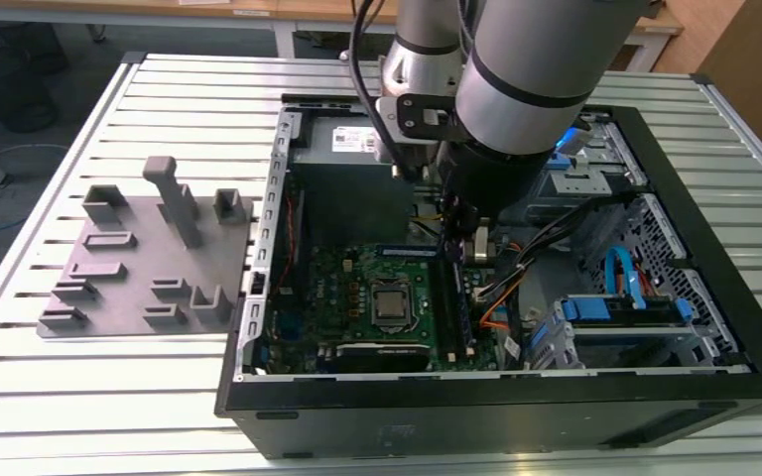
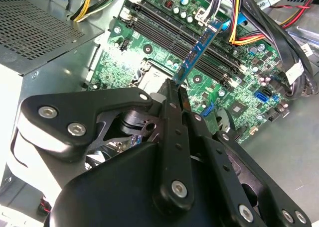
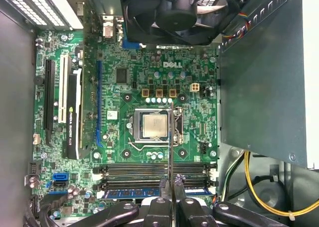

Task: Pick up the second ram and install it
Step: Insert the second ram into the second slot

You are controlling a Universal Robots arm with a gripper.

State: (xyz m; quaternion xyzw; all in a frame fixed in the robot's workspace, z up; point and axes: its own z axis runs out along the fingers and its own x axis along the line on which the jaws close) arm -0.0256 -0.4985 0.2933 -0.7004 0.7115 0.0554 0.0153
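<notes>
My gripper (image 2: 175,87) is shut on the second ram (image 2: 199,50), a thin green stick with a bluish label that juts out from the fingertips. It hangs tilted over the long black memory slots (image 2: 179,30) of the green motherboard (image 2: 124,62). In the first wrist view the ram (image 3: 171,137) shows edge-on as a thin line rising from the gripper (image 3: 171,187), crossing the slots (image 3: 134,170). Another stick with blue labels (image 3: 132,192) sits in the slot nearest the gripper. In the exterior view the gripper (image 1: 467,248) reaches down into the open computer case (image 1: 262,297).
A processor socket (image 3: 152,126) lies just beyond the slots, with a black fan (image 3: 182,13) past it. A grey power supply box (image 3: 264,77) and yellow cables (image 3: 249,187) crowd one side. Drive bays with blue cables (image 1: 619,288) fill the case at the exterior view's right. A grey parts holder (image 1: 143,258) lies on the table (image 1: 37,416).
</notes>
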